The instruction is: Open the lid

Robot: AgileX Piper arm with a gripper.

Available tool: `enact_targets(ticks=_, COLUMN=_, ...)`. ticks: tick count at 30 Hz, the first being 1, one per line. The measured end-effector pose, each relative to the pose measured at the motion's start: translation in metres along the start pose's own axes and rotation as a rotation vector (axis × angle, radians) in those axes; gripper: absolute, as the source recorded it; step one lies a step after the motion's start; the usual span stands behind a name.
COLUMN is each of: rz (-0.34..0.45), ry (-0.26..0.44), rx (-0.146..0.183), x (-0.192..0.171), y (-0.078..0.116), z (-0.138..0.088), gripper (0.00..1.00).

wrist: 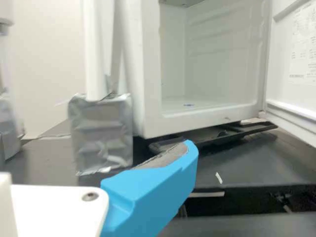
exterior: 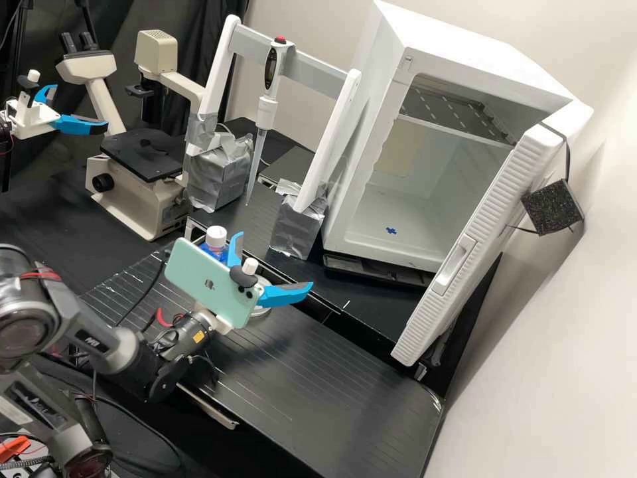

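A: Where is the lid?
B: A white lid (exterior: 215, 236) tops the blue bottle (exterior: 215, 252), partly hidden behind the phone (exterior: 210, 283) on the arm.
A: And the pincers?
B: One pincer (exterior: 275, 259) is near the bottle, its blue fingers (exterior: 285, 294) spread, nothing between them.
A: Which step is this?
B: Approach, I'd judge; the lid is on. Next calls for lining up with the bottle, then closing gently to grip it.
A: Counts?
B: One bottle, one lid, two pincers, four fingers, one phone. Around the black surface (exterior: 332, 378): one open refrigerator (exterior: 464, 46), one pipette (exterior: 266, 114), one microscope (exterior: 133, 192).
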Motion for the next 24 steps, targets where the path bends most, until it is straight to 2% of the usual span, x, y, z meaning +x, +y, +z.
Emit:
enact_targets(ticks=8, rz=0.025, ry=-0.006, rx=-0.027, x=-0.015, y=0.013, z=0.001, gripper=1.0)
enact_targets(ticks=10, rz=0.007, ry=-0.004, rx=-0.026, x=-0.015, y=0.012, z=0.001, gripper=1.0)
enact_targets(ticks=15, rz=-0.062, ry=0.011, rx=-0.046, x=-0.015, y=0.005, z=0.0, gripper=1.0)
enact_targets(ticks=20, rz=-0.111, ry=-0.01, rx=-0.027, x=-0.013, y=-0.001, z=0.007, gripper=1.0)
enact_targets(ticks=24, rz=-0.138, ry=-0.022, rx=-0.032, x=-0.011, y=-0.004, z=0.011, gripper=1.0)
